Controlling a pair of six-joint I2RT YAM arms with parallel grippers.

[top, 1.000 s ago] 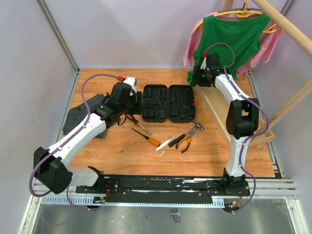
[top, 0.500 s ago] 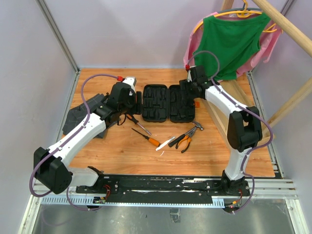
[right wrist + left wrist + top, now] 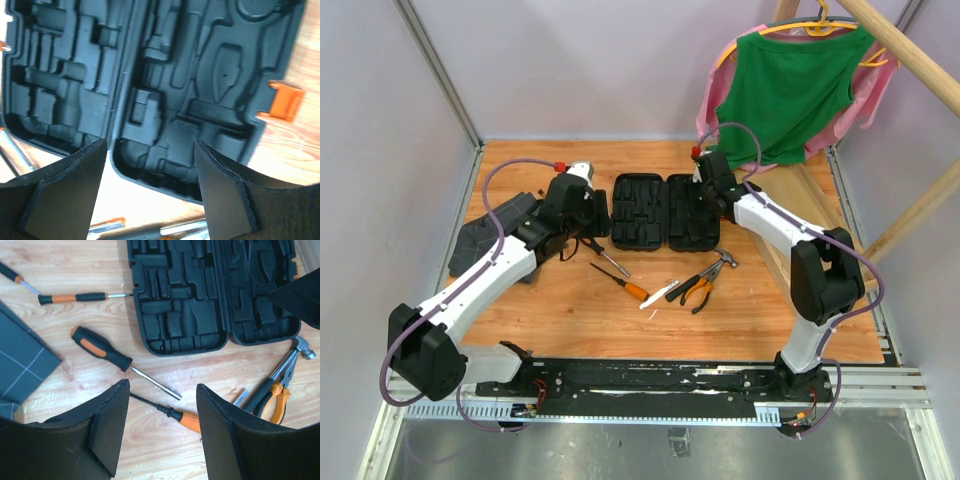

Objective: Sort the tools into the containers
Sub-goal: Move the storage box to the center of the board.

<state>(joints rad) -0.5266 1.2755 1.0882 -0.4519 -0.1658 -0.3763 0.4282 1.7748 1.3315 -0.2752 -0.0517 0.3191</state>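
Observation:
The black tool case (image 3: 665, 212) lies open and empty at the back middle of the table. It also shows in the left wrist view (image 3: 200, 295) and the right wrist view (image 3: 150, 75), with its orange latch (image 3: 285, 102). My left gripper (image 3: 586, 222) is open and empty, hovering left of the case (image 3: 162, 435). Below it lie a black-orange screwdriver (image 3: 102, 349), an orange-handled screwdriver (image 3: 187, 419) and a thin screwdriver (image 3: 75, 297). The pliers (image 3: 698, 291) and hammer (image 3: 722, 262) lie in front of the case. My right gripper (image 3: 706, 205) is open and empty above the case's right half (image 3: 150, 190).
A dark grey folded cloth (image 3: 485, 235) lies at the left under my left arm. A long wooden tray (image 3: 765, 215) runs along the right side. A green shirt (image 3: 785, 80) hangs at the back right. Metal rails edge the table.
My right arm has swung left from the back right corner to above the case's right half. My left arm has barely moved.

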